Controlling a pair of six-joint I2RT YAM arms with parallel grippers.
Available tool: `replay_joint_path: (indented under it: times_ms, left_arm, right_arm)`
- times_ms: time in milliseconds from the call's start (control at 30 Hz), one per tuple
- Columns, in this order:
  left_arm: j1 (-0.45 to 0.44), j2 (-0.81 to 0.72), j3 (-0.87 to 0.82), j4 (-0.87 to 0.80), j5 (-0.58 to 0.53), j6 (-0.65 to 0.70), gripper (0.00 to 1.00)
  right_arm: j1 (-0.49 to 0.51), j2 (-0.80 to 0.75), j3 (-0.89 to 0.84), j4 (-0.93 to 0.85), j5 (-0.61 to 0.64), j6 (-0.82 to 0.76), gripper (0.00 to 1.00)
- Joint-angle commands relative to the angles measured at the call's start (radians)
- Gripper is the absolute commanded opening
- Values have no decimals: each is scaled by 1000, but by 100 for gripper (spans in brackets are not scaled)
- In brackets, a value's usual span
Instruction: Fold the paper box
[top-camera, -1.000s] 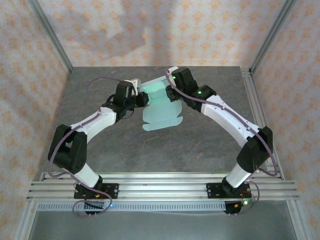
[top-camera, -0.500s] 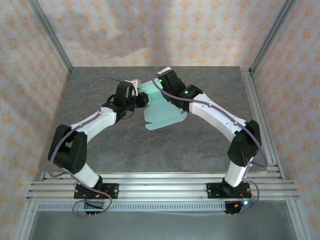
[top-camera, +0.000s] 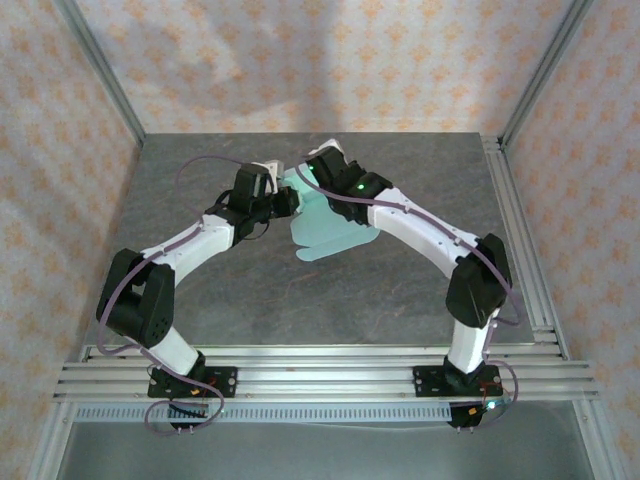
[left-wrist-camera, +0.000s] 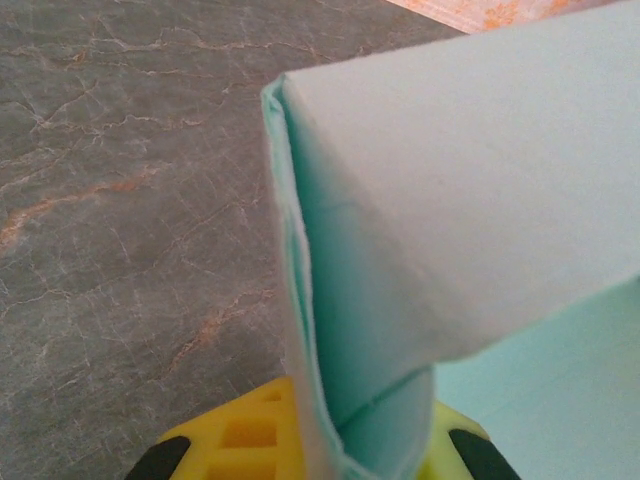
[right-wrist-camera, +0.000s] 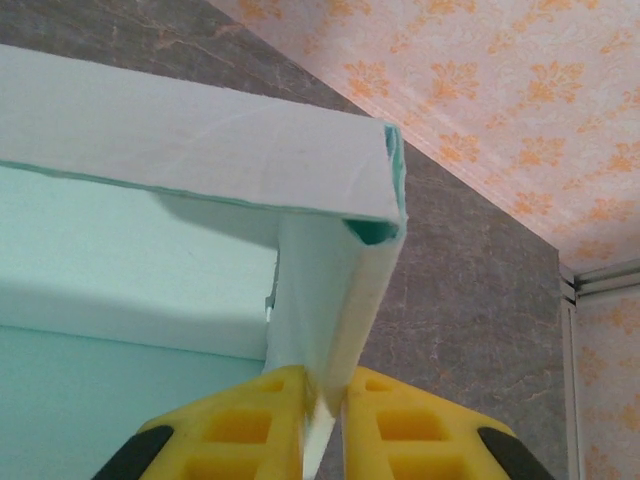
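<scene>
Paper box (top-camera: 335, 228), partly folded at table (top-camera: 200, 290) centre, is clamped by left gripper (left-wrist-camera: 340, 455) at its 10 o'clock corner and by right gripper (right-wrist-camera: 322, 400) at 12 o'clock. Yellow pads (right-wrist-camera: 250, 420) are cropped in wrist views; far edge is hidden under both grippers.

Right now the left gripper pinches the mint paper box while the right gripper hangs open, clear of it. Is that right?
Not quite. The right gripper is shut on a folded flap of the paper box too, not open and clear; the right wrist view shows it. The left gripper does pinch the box.
</scene>
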Motion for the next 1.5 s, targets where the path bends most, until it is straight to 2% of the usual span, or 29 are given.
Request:
replay_joint_path:
  times_ms: [0,500,533,667,833,867,933,1000,1100,1167,1267,1467]
  left_arm:
    - [-24,-32,42,70,66,21,0]
    - [-24,-35,26,86,71,25,0]
    - [-24,-34,27,87,71,26,0]
    - [-24,-32,29,83,72,24,0]
    - [-24,-29,31,84,72,22,0]
    - [-24,-29,31,84,72,20,0]
    - [-24,-30,31,83,71,21,0]
    - [-24,-30,29,83,71,20,0]
    - [-24,-35,30,81,70,25,0]
    - [-24,-37,31,75,67,29,0]
    - [-24,-39,31,71,65,29,0]
    - [-24,-27,36,81,71,16,0]
  right_arm:
    - [7,34,15,-5,23,-22,17]
    - [7,72,23,6,55,-40,20]
    - [7,74,26,2,58,-42,19]
    - [7,74,26,-5,73,-42,0]
    - [7,80,28,-8,99,-44,0]
    - [7,81,26,-9,95,-38,2]
    - [7,81,23,-5,80,-33,24]
    - [7,84,21,-2,74,-27,30]
    - [3,87,15,2,69,-20,32]
    - [3,88,9,1,69,-16,24]
    - [3,83,8,-8,80,-15,2]
    - [10,88,13,-7,144,-26,0]
